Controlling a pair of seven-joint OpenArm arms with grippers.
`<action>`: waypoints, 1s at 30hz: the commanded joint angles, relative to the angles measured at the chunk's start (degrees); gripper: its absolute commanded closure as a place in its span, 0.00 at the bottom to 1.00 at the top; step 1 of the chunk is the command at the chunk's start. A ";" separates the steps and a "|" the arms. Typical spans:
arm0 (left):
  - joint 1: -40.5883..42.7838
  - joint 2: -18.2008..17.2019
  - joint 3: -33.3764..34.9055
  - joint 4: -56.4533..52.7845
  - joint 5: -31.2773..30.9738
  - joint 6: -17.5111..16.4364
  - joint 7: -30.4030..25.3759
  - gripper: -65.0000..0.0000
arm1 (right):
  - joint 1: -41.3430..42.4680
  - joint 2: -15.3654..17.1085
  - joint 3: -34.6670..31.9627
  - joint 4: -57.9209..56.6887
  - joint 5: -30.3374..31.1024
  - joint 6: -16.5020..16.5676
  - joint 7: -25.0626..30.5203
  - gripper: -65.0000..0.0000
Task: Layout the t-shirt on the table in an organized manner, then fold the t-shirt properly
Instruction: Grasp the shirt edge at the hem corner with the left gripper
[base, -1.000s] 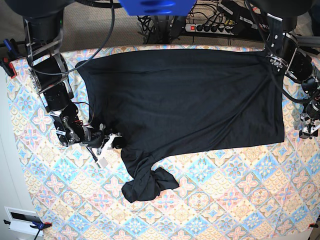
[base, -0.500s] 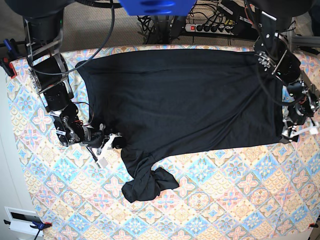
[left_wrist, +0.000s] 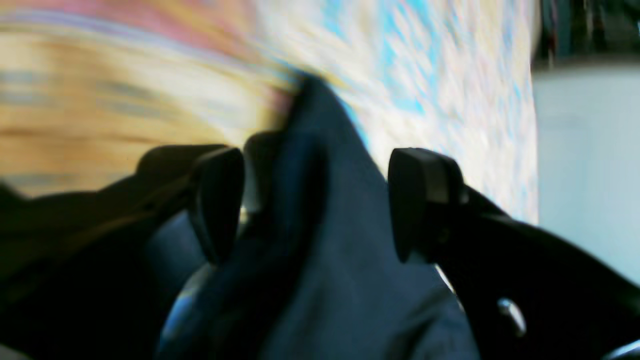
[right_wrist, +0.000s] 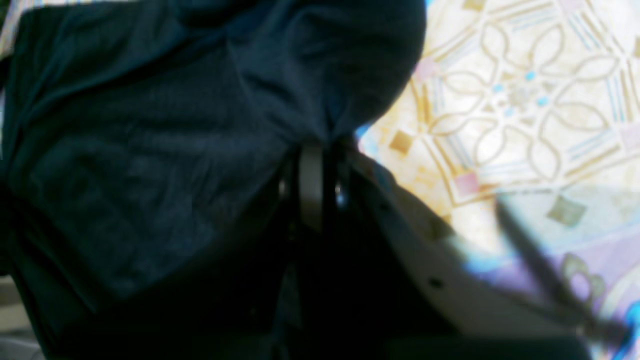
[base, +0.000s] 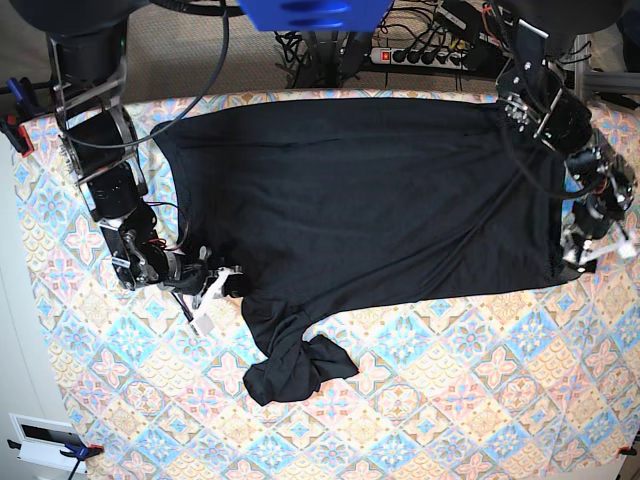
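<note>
You have the t-shirt (base: 370, 195) lying mostly flat on the table (base: 480, 380), a plain black shape that covers the far half of the patterned cloth, its long upper edge running close to the table's far rim. The body is fairly smooth, with faint creases running across it, but the near sleeve is not laid out: it hangs toward you as a narrow neck of fabric and ends in a twisted, bunched knot (base: 297, 368) resting on the tiles. Your right gripper (base: 222, 285) sits at the shirt's edge on the base view's left side, just above that bunched sleeve; in its wrist view the fingers (right_wrist: 311, 186) are pressed together, with dark fabric gathered right at their tips, so they pinch the t-shirt (right_wrist: 150, 140) there. Your left gripper (base: 590, 245) is at the opposite side, at the shirt's corner near the table's edge. In its wrist view, which is blurred, the fingers (left_wrist: 422, 200) stand spread wide, and a raised peak of the black cloth (left_wrist: 325, 210) rises between them without either pad clearly closing on it.
</note>
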 joint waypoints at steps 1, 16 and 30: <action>-0.61 -1.15 0.02 1.29 0.44 0.45 -0.06 0.33 | 1.12 0.75 0.87 0.31 -0.72 -0.95 0.21 1.00; 2.38 -1.06 2.21 -4.16 0.70 0.45 -3.93 0.33 | 0.77 0.75 1.39 0.31 -0.72 -0.95 -0.05 1.00; 2.11 0.61 7.75 -4.60 0.44 0.36 -0.42 0.33 | 0.68 0.67 1.39 0.31 -0.72 -0.95 -0.05 1.00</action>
